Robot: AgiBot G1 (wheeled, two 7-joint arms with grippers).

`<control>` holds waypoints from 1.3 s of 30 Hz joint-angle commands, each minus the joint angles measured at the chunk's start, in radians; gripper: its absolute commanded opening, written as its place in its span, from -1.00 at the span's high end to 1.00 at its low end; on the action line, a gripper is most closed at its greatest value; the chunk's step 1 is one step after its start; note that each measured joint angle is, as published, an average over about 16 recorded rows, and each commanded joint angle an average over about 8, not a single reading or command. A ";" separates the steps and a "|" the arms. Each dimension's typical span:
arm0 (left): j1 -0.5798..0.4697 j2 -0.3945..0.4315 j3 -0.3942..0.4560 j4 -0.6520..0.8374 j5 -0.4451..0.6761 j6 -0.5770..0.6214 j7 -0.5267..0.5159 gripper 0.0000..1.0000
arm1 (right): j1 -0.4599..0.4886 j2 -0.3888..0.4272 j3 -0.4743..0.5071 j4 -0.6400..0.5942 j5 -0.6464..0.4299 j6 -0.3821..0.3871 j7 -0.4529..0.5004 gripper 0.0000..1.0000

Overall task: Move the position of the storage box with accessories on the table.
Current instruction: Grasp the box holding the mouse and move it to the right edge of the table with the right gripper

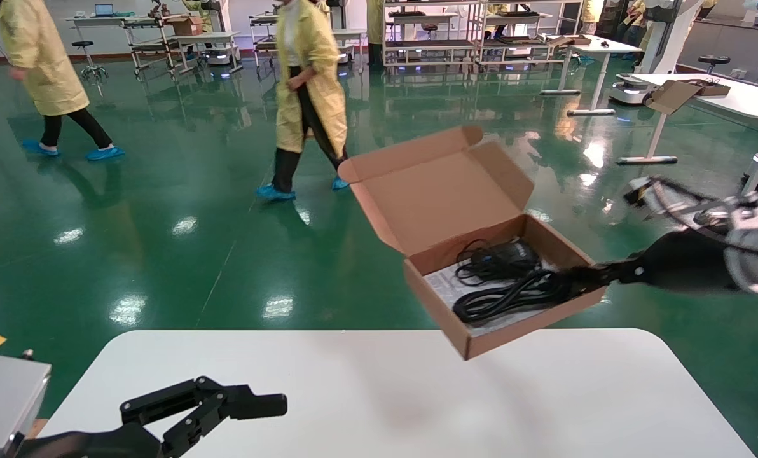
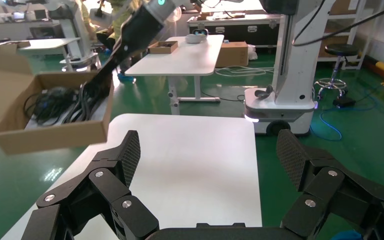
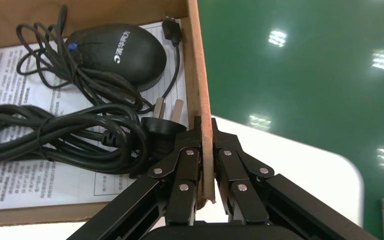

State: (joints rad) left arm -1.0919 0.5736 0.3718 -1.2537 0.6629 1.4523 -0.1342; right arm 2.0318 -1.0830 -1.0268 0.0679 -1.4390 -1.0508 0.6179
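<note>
Left gripper (image 1: pixel 252 407) sits wide open and empty over the table's (image 1: pixel 385 407) near-left corner. Further right, the box (image 1: pixel 481 280) hangs tilted above the far edge, lid up, with mouse (image 3: pixel 115 52), cable (image 3: pixel 55 140) and paper (image 3: pixel 25 185) inside. Right gripper (image 3: pixel 205 135) pinches its right wall.

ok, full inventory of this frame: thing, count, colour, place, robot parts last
storage box: 1, brown cardboard, lid open, held in the air over the table's far edge
mouse: 1, black, wired, inside the box
cable: 1, black, bundled, inside the box on the paper sheet
paper sheet: 1, white, printed, on the box floor
table: 1, white, rounded corners, in front of the robot
people: at least 2, yellow coats, blue shoe covers, walking on the green floor
right gripper: black, shut on the box's side wall
left gripper: black, open, high over the table's near left
</note>
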 commanded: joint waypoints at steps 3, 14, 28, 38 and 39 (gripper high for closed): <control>0.000 0.000 0.000 0.000 0.000 0.000 0.000 -1.00 | 0.042 0.029 -0.009 -0.009 -0.015 -0.014 -0.014 1.00; 0.000 0.000 0.000 0.000 0.000 0.000 0.000 -1.00 | 0.050 0.112 -0.015 -0.049 -0.025 0.013 -0.069 1.00; 0.000 0.000 0.000 0.000 0.000 0.000 0.000 -1.00 | -0.070 0.208 0.009 -0.093 0.009 0.142 -0.112 1.00; 0.000 0.000 0.000 0.000 0.000 0.000 0.000 -1.00 | -0.224 0.223 0.049 -0.096 0.066 0.279 -0.132 1.00; 0.000 0.000 0.000 0.000 0.000 0.000 0.000 -1.00 | -0.240 0.222 0.053 -0.097 0.071 0.298 -0.133 1.00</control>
State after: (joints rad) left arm -1.0919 0.5736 0.3720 -1.2537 0.6628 1.4522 -0.1341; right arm 1.7909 -0.8658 -0.9744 -0.0284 -1.3681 -0.7477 0.4869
